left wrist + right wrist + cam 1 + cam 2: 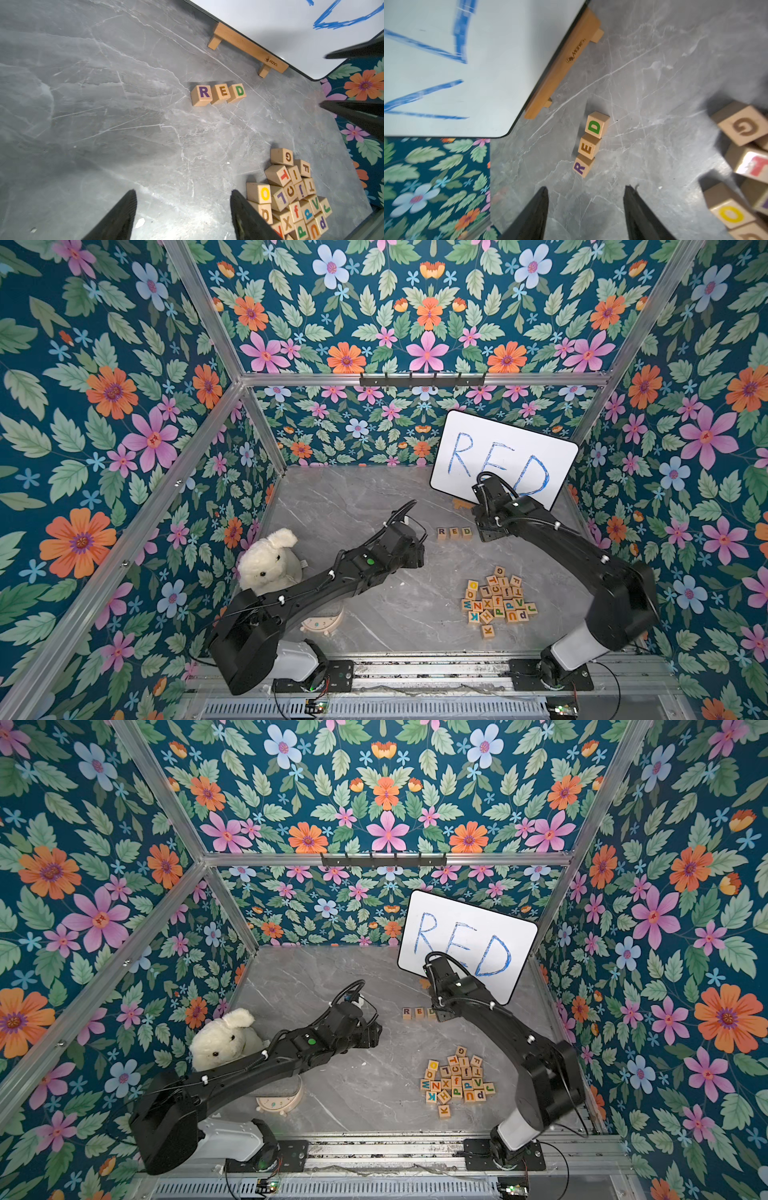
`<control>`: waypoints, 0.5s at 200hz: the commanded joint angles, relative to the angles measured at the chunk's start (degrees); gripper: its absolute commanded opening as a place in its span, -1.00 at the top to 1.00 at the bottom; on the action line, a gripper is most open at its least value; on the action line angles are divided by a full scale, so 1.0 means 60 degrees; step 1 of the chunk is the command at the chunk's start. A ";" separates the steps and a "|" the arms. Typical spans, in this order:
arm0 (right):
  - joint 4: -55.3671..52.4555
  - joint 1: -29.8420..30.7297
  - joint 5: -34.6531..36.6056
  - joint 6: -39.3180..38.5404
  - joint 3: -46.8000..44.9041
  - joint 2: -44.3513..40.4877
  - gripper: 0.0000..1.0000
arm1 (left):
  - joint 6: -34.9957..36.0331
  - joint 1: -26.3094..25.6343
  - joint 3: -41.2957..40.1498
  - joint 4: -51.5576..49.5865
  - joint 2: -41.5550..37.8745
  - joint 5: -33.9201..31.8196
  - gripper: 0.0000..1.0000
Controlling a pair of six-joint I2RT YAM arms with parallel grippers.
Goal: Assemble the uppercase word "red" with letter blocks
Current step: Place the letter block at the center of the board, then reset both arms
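Three letter blocks stand side by side on the grey marble table, reading R (441,532), E (454,532), D (467,531). The left wrist view shows them as purple R (202,93), brown E (222,92) and green D (238,91). My right gripper (484,533) hovers just right of the D block; in its wrist view it (586,187) is open and empty, a little short of the R (581,167). My left gripper (183,192) is open with bare table between its fingers, and in a top view it (417,556) sits left of the row, apart from it.
A pile of spare letter blocks (496,599) lies front right. The white board (503,456) with blue RED leans on a wooden stand (247,48) behind the row. A white plush toy (270,560) and a pale round clock (320,622) sit at the left.
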 commanded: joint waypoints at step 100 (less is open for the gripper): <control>0.1496 -0.0071 0.3955 -0.5095 -0.5694 -0.8655 -0.06 | -0.0539 -0.0891 0.3715 -0.0539 0.4267 0.2030 -0.51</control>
